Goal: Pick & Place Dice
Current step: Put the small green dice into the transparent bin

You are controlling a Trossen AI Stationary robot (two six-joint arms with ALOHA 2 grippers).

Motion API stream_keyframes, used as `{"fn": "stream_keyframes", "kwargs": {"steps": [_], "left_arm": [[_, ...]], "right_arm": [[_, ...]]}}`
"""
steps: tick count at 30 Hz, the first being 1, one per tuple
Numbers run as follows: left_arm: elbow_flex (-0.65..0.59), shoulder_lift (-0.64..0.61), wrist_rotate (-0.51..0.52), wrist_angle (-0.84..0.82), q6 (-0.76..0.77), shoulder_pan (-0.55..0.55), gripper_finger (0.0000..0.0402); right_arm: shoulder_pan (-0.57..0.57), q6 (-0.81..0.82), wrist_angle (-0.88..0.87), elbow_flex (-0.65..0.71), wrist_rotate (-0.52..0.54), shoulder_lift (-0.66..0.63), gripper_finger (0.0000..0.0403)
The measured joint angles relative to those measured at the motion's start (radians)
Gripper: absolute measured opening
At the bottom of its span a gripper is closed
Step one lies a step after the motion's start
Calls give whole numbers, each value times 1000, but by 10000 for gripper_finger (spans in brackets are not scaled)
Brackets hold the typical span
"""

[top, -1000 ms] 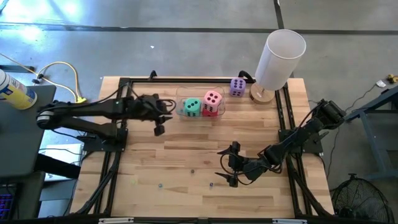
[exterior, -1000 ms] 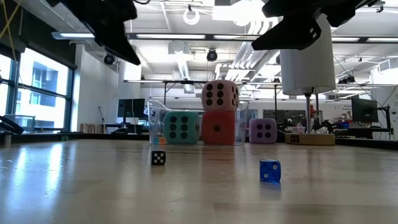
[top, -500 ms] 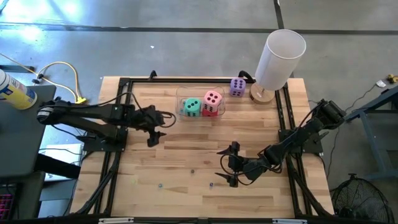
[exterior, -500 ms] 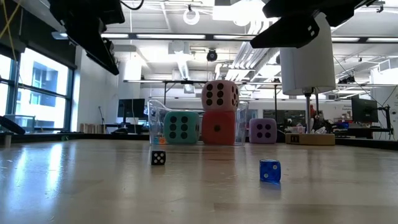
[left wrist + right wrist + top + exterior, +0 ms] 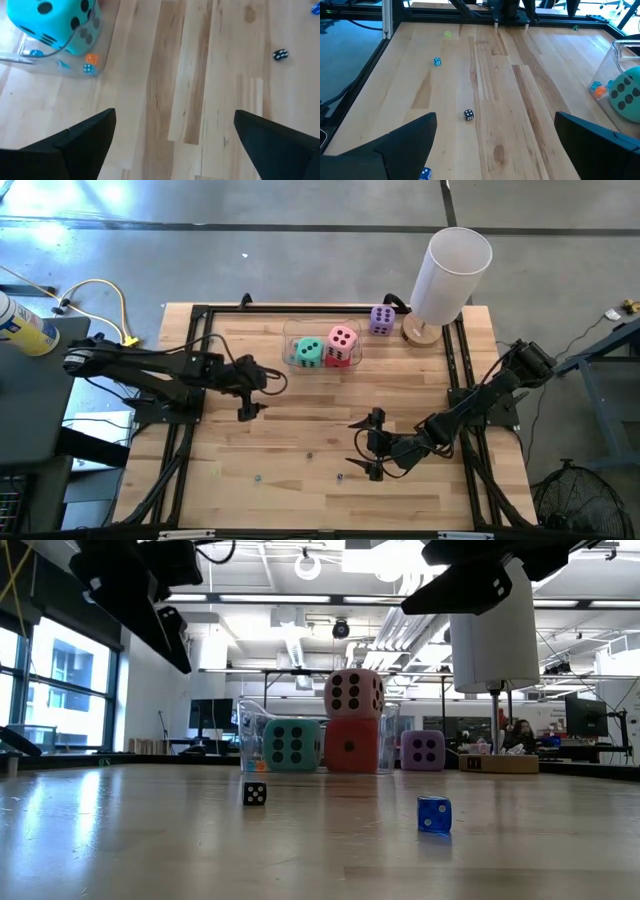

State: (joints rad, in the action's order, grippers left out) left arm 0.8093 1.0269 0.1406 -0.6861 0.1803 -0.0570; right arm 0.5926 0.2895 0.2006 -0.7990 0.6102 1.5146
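The left gripper (image 5: 247, 402) has pulled back from the clear bin (image 5: 290, 345) and spread its fingers wide and empty, leaving teal (image 5: 309, 352), pink (image 5: 342, 339) and red dice inside, the purple die (image 5: 381, 320) outside beside it, awaiting collection.

Pink die (image 5: 342, 338) sits atop red (image 5: 351, 746), teal (image 5: 309, 351) beside, purple (image 5: 381, 320) apart near the table's far edge.

four big soft dice (image 5: 341, 338), one clear container (image 5: 290, 352), one white cylinder (image 5: 450, 272), two arms (image 5: 150, 365)
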Motion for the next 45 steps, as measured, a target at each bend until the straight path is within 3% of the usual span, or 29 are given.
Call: {"fn": "stream_keyframes", "kwargs": {"steps": [6, 13, 21, 26, 37, 42, 45], "left_arm": [[-1, 67, 0, -18, -50, 35, 393], [34, 169, -49, -154, -139, 194, 393], [205, 275, -31, -408, -410, 417, 393], [211, 279, -33, -414, -630, 503, 393], [211, 323, -34, -413, -901, 681, 393], [210, 377, -25, -409, -863, 819, 393], [210, 430, 50, -409, -811, 899, 393]], "right_arm": [[-9, -7, -1, 0, -5, 0, 396], [-40, -7, -1, 0, -52, 0, 396], [-72, -29, 1, 0, -70, 0, 396], [-78, -31, -1, 0, -71, -1, 396], [-78, -72, -1, 0, -119, -1, 396], [-87, -118, -1, 0, -119, -1, 396], [-105, -138, -7, 0, -117, -1, 396]]}}
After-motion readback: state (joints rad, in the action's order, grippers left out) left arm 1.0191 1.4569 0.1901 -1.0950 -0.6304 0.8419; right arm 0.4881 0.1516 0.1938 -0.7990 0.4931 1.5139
